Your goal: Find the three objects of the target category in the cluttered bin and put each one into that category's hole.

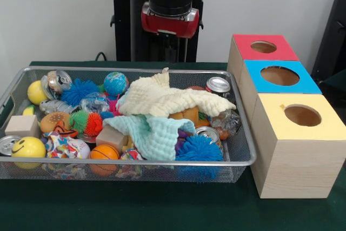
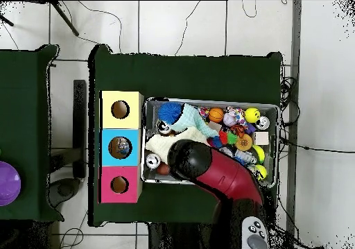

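1. 3 wooden boxes stand in a row at the right of the front view, touching one another: a red-topped box [image 1: 263, 47], a blue-topped box [image 1: 279, 76] and a yellow-topped box [image 1: 300, 116]. Each has 1 round hole in its lid, probably so sorted items can drop straight in.
2. 1 wire-mesh bin [image 1: 238, 158] sits just beside them on the green worktop [image 1: 162, 209], close enough for short carries.
3. 2 soft, waffle-textured cloths, a cream cloth [image 1: 162, 98] and a pale green cloth [image 1: 154, 133], lie draped across the bin's middle and hide whatever is beneath; they would likely need shifting during a search.
4. Around them: spiky rubber balls such as the blue spiky ball [image 1: 199, 149], a smooth yellow smiley ball [image 1: 28, 148], an orange basketball [image 1: 104, 153], shiny metal cans [image 1: 218, 85] and a plain wooden block [image 1: 22, 125].
5. The target category is not shown, so the 3 wanted objects cannot be singled out.
6. The arm [image 1: 171, 4] hangs above the bin's upper edge; its pincer is hidden, so I cannot tell how it stands.
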